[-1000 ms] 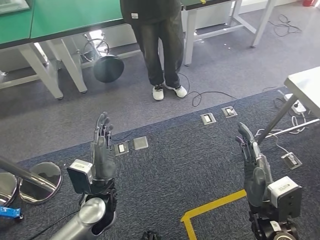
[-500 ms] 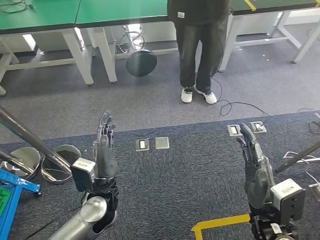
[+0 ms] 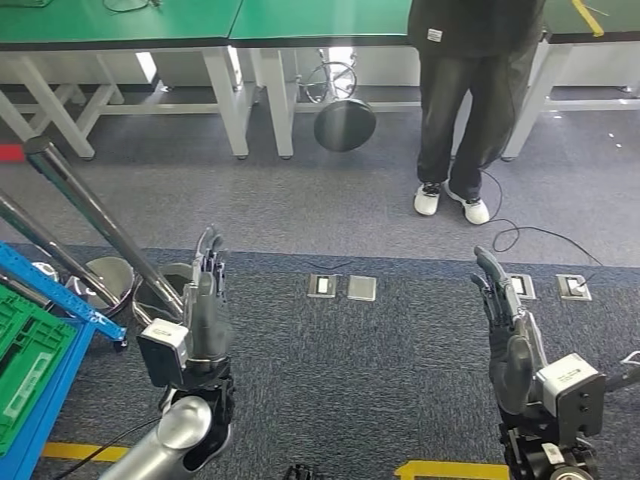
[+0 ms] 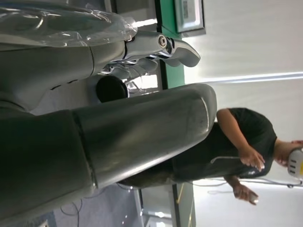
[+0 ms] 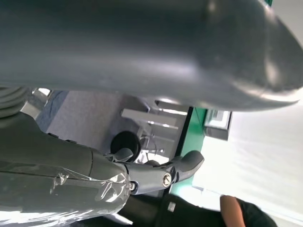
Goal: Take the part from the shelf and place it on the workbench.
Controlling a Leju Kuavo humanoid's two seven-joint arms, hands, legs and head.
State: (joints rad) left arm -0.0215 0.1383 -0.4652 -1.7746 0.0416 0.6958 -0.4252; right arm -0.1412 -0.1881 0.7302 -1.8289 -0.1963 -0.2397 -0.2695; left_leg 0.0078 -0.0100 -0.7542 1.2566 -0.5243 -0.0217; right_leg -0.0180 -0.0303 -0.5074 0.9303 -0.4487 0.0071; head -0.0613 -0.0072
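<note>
Hands: we are holding our left hand (image 3: 205, 305) and right hand (image 3: 507, 325) raised, fingers extended, gripping nothing.
Part: we cannot tell where; blue shelf (image 3: 47, 345) lying left of the left hand.
Progress: nothing taken; everything remaining.

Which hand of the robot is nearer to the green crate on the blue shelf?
Left. The left hand is raised just beside the green crate; the right hand is across the carpet, far from it.

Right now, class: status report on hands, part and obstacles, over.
Left hand and right hand raised, holding nothing. Part unseen. Person standing ahead by green workbench.
</note>
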